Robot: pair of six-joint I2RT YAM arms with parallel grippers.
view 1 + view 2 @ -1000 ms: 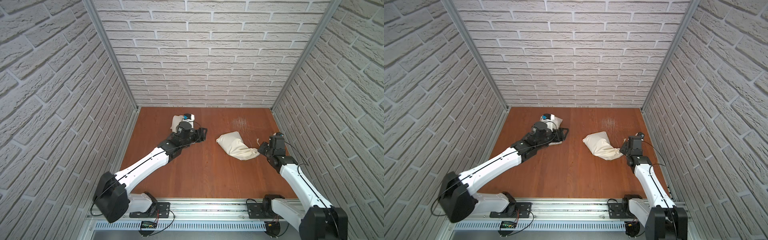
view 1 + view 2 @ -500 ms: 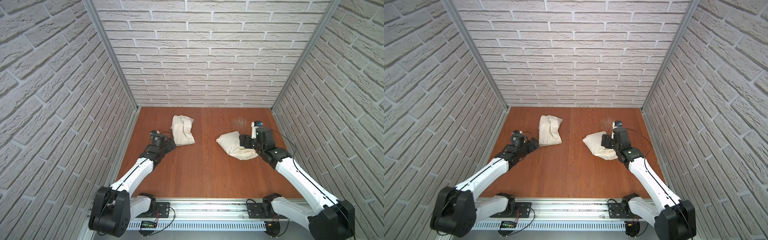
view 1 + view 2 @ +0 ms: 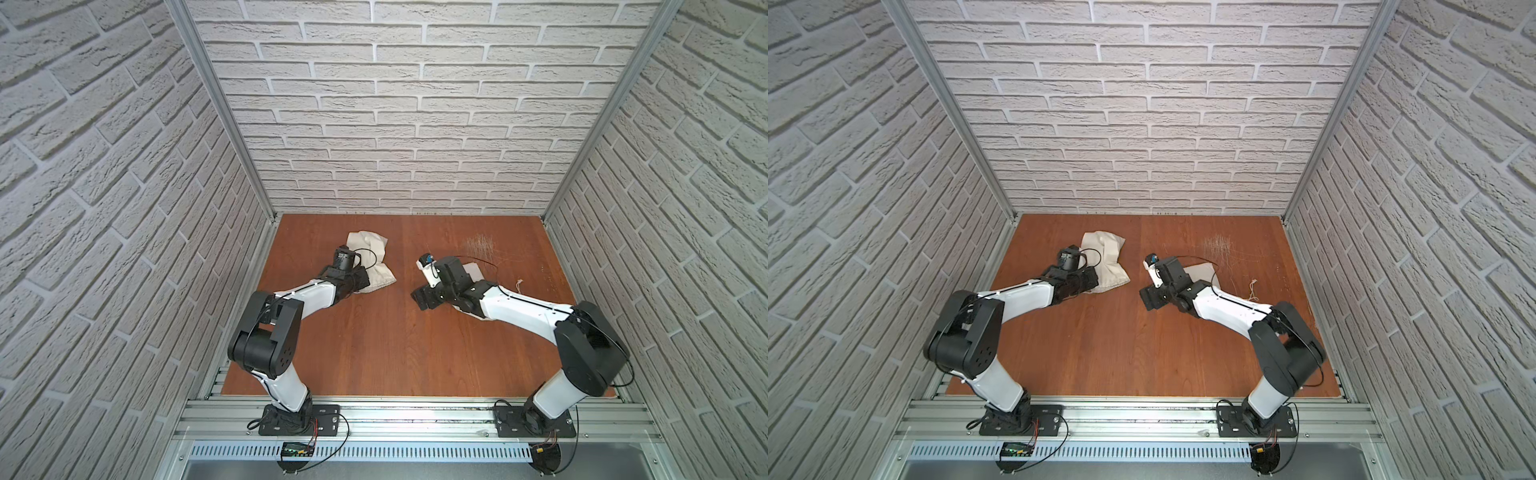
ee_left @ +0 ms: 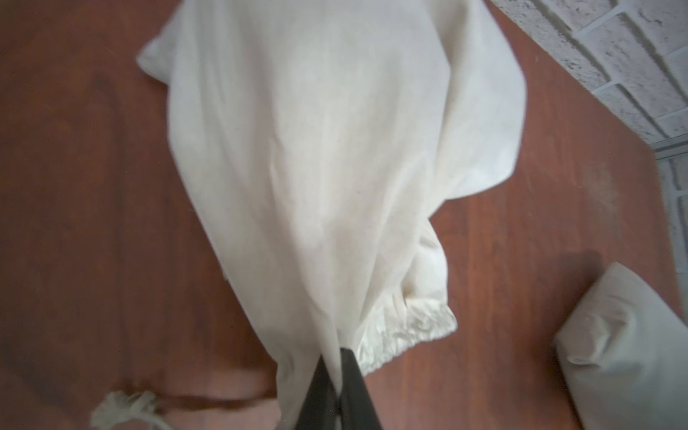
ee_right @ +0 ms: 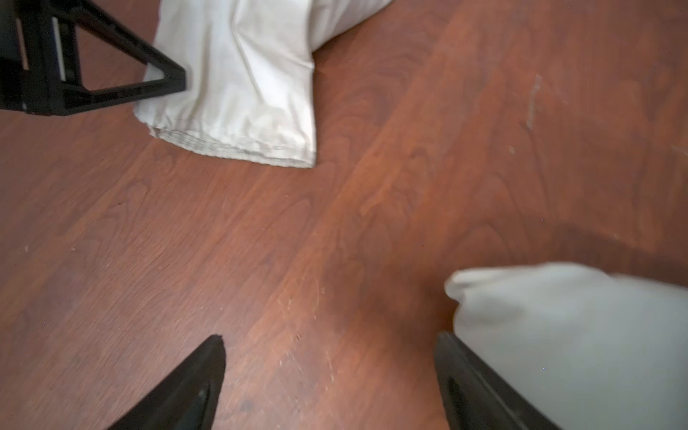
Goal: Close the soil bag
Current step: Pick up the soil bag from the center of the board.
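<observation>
One soil bag point(image 3: 380, 272), lengthwise back-to-front, mouth in left gripper point(image 4: 336, 366)

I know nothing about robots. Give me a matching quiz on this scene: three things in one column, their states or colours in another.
Things:
1. left gripper
2. right gripper
3. wooden table top

States:
A. reddish-brown
B. open, holding nothing
C. shut, pinching the cream cloth bag

Pairs: 1-C, 2-B, 3-A

open floor point(image 3: 395, 332) between left bag point(image 3: 370, 241) and right bag point(image 3: 1200, 272) (brick walls point(image 3: 124, 208) close)
</observation>
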